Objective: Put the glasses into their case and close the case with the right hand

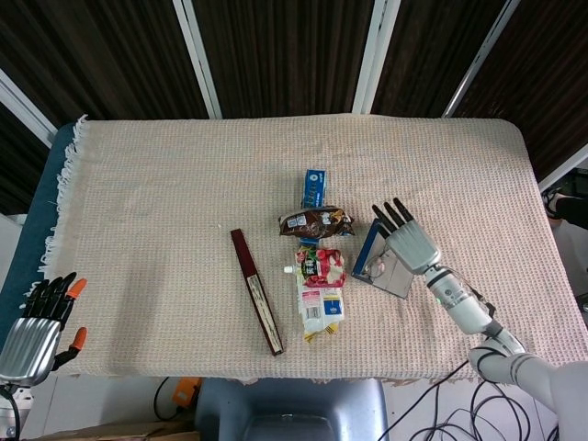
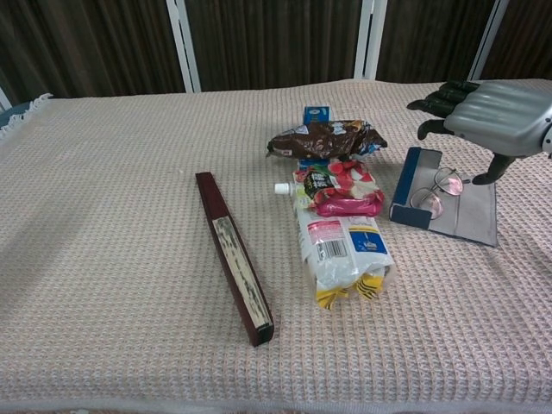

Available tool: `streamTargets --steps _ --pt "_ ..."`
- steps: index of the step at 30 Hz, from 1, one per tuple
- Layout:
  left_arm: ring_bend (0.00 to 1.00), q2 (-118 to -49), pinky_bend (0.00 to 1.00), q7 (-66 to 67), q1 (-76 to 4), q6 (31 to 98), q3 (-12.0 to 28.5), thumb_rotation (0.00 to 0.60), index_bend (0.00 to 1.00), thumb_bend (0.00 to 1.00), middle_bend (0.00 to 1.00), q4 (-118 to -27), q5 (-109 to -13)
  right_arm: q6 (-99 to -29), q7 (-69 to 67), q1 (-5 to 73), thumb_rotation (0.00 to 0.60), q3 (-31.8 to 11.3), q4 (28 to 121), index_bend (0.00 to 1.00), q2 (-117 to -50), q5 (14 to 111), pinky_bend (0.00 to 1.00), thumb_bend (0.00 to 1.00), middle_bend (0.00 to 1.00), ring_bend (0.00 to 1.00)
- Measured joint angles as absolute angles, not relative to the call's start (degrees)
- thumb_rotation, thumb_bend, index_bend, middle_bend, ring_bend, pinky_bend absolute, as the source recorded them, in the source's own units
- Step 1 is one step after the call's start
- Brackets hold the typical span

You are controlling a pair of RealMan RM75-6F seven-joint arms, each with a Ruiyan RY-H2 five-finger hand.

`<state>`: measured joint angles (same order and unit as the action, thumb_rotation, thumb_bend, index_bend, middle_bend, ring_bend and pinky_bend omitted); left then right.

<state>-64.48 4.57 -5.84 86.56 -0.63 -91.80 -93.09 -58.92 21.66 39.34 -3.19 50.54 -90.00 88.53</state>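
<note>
The right hand [image 2: 496,118] is wide open above the case [image 2: 450,203] and holds nothing. The glasses [image 2: 434,191] lie in the open case, right of the table's [image 1: 165,193] middle. The left hand [image 1: 37,323] hangs open off the table's front left corner.

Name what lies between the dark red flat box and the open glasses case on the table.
Between the dark red box and the glasses case lies a row of snack packets, seen in both views.

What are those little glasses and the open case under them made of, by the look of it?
The glasses look like thin metal wire: slim, shiny round rims with clear, faintly pinkish lenses. The case has a dark blue wall and a flat, matte grey inside, perhaps fabric-lined card or plastic; the pictures leave that open.
</note>
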Motion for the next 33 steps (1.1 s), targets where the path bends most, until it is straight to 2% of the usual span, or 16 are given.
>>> streamTargets --steps 19,33 --pt "0.0 -64.5 0.06 4.7 -6.0 86.2 -0.6 0.6 0.0 0.41 0.0 -91.8 -93.0 -59.5 18.8 39.4 0.6 -3.5 38.3 0.35 -99.0 87.4 0.0 0.25 0.05 0.0" --pt "0.0 -64.5 0.06 4.7 -6.1 86.3 -0.6 0.6 0.0 0.41 0.0 -91.7 -93.1 -59.8 19.0 40.6 0.6 -4.9 35.5 0.38 -102.5 86.2 0.0 0.25 0.05 0.0"
